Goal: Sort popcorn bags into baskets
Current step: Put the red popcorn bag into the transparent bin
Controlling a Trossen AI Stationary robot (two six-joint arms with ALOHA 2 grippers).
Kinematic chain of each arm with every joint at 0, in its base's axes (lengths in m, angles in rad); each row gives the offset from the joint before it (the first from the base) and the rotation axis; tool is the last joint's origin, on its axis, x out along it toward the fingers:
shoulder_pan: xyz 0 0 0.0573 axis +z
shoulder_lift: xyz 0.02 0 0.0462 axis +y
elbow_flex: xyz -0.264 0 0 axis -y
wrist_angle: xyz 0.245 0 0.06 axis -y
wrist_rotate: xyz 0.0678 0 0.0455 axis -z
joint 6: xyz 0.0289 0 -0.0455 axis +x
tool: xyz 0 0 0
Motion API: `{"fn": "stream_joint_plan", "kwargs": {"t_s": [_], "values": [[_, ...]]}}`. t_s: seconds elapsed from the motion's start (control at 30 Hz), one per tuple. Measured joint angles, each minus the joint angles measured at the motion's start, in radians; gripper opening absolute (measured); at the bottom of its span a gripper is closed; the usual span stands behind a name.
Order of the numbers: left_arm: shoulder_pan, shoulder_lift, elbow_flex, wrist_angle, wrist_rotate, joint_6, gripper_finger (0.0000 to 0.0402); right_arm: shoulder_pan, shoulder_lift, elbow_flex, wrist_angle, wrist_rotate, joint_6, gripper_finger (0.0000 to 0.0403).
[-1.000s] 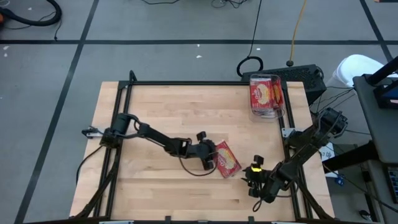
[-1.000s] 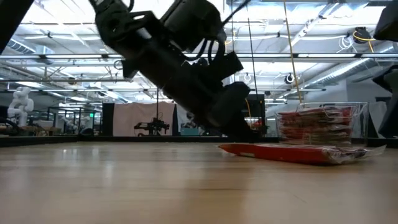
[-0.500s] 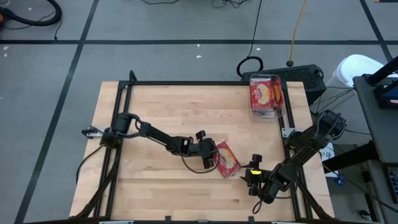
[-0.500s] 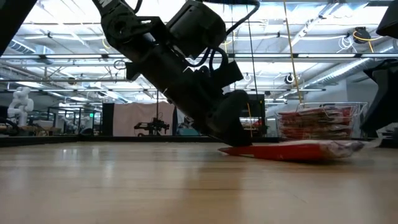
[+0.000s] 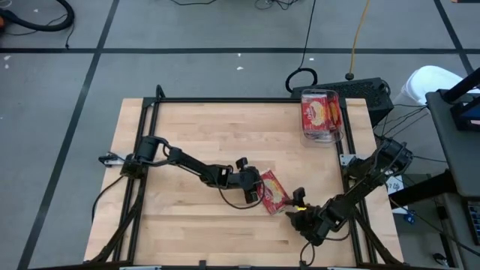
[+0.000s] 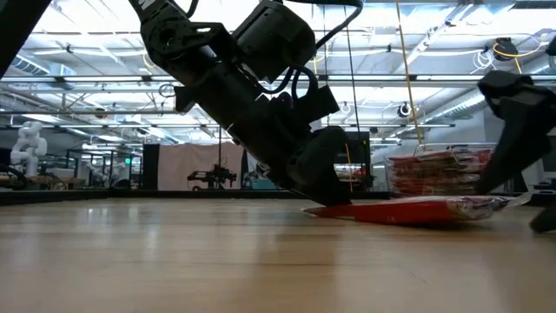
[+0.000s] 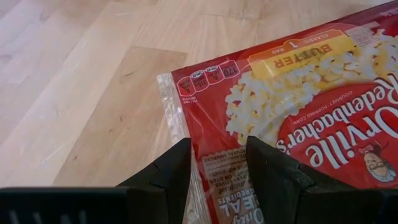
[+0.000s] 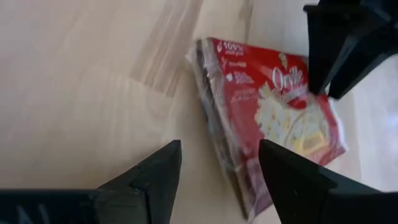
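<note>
Left gripper (image 5: 256,190) in the high view sits at the near-middle of the table (image 5: 187,135), its tips pressed down on the left edge of 1 loose popcorn bag (image 5: 274,192) that lies flat, red face up, turned at a slant. Right gripper (image 5: 295,211) is just beside that bag's near-right corner, low over the wood, fingers part open and holding nothing. At the far right corner stands the clear basket (image 5: 320,116), holding a stack of red popcorn bags (image 5: 319,112), well apart from the loose one.

Low view: the left arm slopes down to the bag (image 6: 408,211), its gripper (image 6: 326,193) bearing on the packet's left end; the right gripper (image 6: 521,139) shows dark at the right edge, and the basket (image 6: 447,174) with its stack stands behind.

Left wrist view: 2 dark fingers (image 7: 177,171) stand a little apart, resting on top of the bag (image 7: 298,118) near its clear sealed edge; they press on it rather than clasp it.

Right wrist view: 2 fingers (image 8: 158,174) stand part open, the bag's near end showing between them and under the right one, and the left gripper (image 8: 323,81) touching its far end.
</note>
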Motion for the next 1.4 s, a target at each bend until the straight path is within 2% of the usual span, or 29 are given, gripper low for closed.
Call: {"fn": "stream_joint_plan", "kwargs": {"t_s": [0.2, 0.33, 0.43, 0.57, 0.67, 0.73, 0.87, 1.03, 1.17, 1.4], "values": [[0.000, 0.000, -0.001, -0.002, 0.001, -0.002, 0.0159, -0.059, 0.051, 0.003, 0.061, 0.035, -0.101, 0.0212], [0.001, 0.001, -0.002, -0.002, 0.017, -0.005, 0.0159, -0.083, 0.056, 0.003, 0.096, 0.066, -0.173, 0.0189], [0.001, 0.001, -0.002, -0.002, 0.019, -0.007, 0.0159, -0.102, 0.057, 0.002, 0.102, 0.066, -0.197, 0.0145], [-0.002, -0.005, -0.003, -0.005, 0.019, -0.007, 0.0159, -0.102, 0.056, 0.002, 0.098, 0.075, -0.164, 0.0062], [-0.021, -0.049, -0.006, -0.040, 0.026, -0.003, 0.0159, -0.095, 0.046, 0.000, 0.095, 0.076, -0.154, 0.0014], [-0.048, -0.102, -0.007, -0.065, 0.014, 0.019, 0.0159, -0.086, 0.031, -0.002, 0.087, 0.084, -0.150, 0.0016], [-0.117, -0.232, -0.004, -0.095, -0.103, 0.124, 0.0159, -0.075, -0.023, -0.003, 0.089, 0.124, -0.123, 0.0026], [-0.183, -0.308, -0.004, -0.073, -0.153, 0.234, 0.0159, -0.070, -0.099, -0.003, 0.092, 0.190, -0.121, 0.0008], [-0.210, -0.304, -0.003, -0.081, -0.182, 0.224, 0.0159, -0.071, -0.141, -0.002, 0.095, 0.316, -0.126, 0.0013], [-0.249, -0.286, -0.033, -0.103, -0.339, 0.070, 0.0159, -0.071, -0.220, -0.001, 0.095, 0.442, -0.161, 0.0011]]}}
